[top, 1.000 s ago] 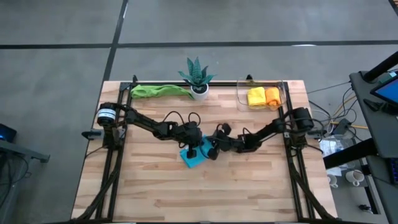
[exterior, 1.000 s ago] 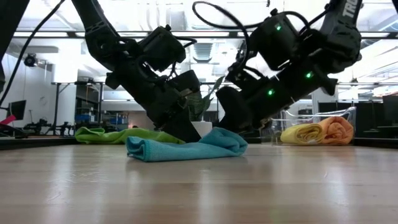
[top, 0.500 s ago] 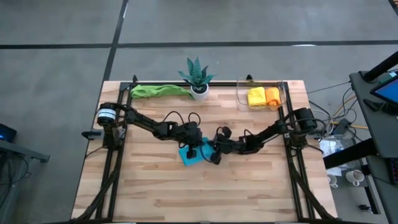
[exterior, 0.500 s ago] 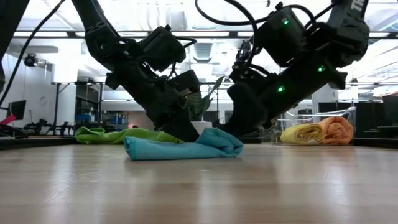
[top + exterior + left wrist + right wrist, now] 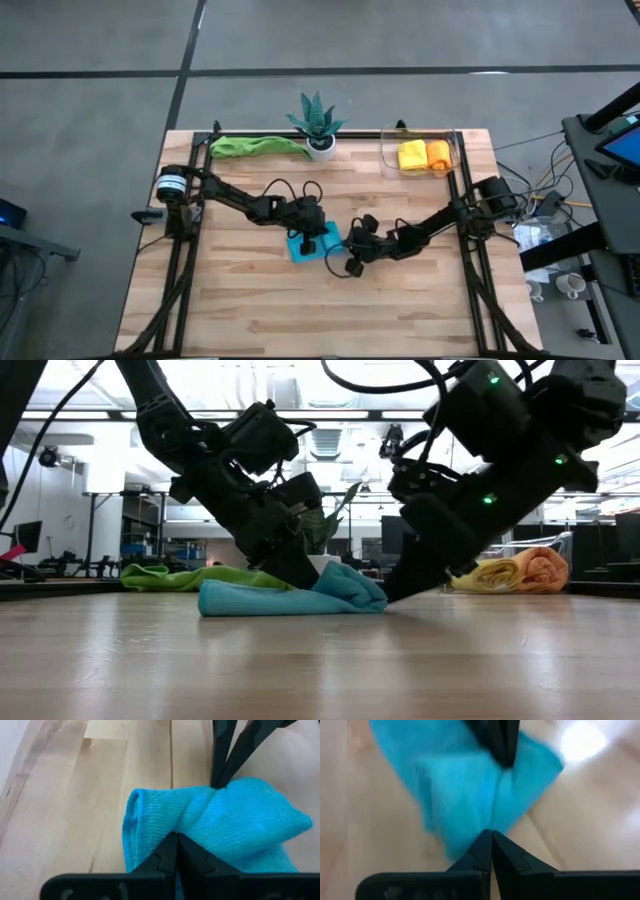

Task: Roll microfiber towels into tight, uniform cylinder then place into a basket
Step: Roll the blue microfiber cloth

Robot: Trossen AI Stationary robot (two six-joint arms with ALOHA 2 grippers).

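Near the middle of the wooden table [image 5: 250,300] lies a light blue towel [image 5: 312,243], loosely folded into a low, lumpy bundle. The left hand [image 5: 311,240] presses down on it from above, its two fingers closed tight together with the tips sunk into the cloth; whether any fabric is pinched between them cannot be told. The right hand [image 5: 341,255] sits at the towel's edge on the side nearer the right arm, fingers likewise shut to a point, the tips meeting the cloth where it reaches the table.

From the low view both arms slant down toward the bundle from opposite sides, the left hand on top of it and the right hand at its end.

At the table's far edge a green towel [image 5: 255,146] lies crumpled in a long heap, just beside a spiky plant [image 5: 316,119] in a white pot [image 5: 320,148]. Well apart, at the far right corner, the clear basket [image 5: 388,158] holds a yellow roll [image 5: 411,156] and an orange roll [image 5: 438,154], side by side and touching.

No brand, label or writing can be read on any of these things.
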